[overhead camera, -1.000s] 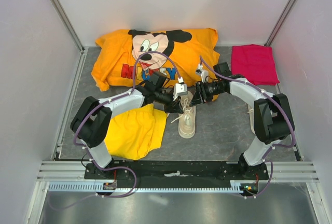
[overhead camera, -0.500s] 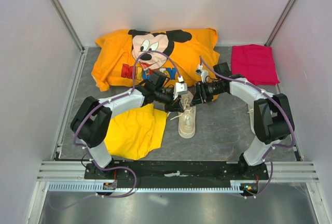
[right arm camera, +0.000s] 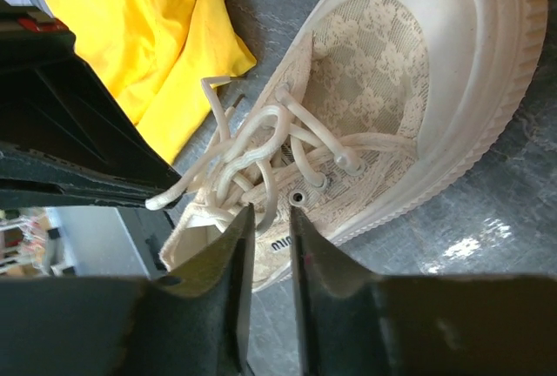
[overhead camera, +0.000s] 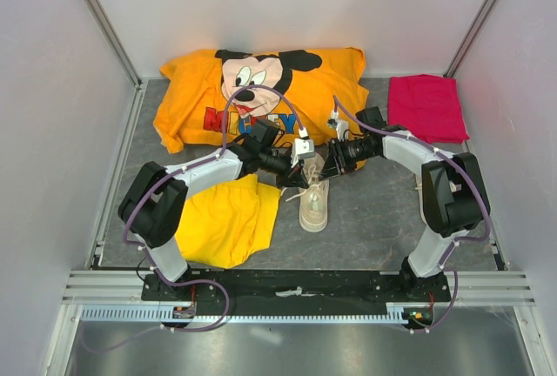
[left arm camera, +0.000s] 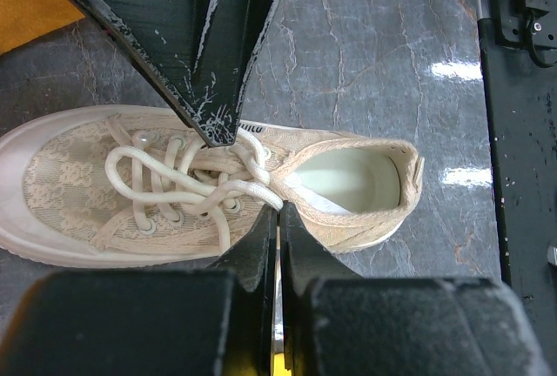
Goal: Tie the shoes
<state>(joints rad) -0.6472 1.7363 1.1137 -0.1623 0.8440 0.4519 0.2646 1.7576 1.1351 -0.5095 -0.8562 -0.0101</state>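
Note:
A cream-beige shoe point(overhead camera: 314, 206) lies in the middle of the floor, heel toward the arm bases, its white laces loosely tangled over the tongue. My left gripper point(overhead camera: 294, 176) reaches in from the left. Seen from its wrist, the left gripper point(left arm camera: 278, 211) is shut, with a lace strand point(left arm camera: 248, 187) running into its tips beside the shoe point(left arm camera: 78, 176). My right gripper point(overhead camera: 324, 167) comes from the right. The right gripper point(right arm camera: 271, 211) is closing over the shoe point(right arm camera: 392, 71), with a lace loop point(right arm camera: 271, 154) hanging down between its fingers.
Yellow shorts point(overhead camera: 226, 219) lie just left of the shoe, under the left arm. An orange Mickey shirt point(overhead camera: 261, 89) fills the back and a pink cloth point(overhead camera: 426, 106) lies folded at the back right. White walls enclose the back and both sides.
The left jaws have closed onto the lace. The right arm's elbow has shifted slightly inward. The shoe has not moved.

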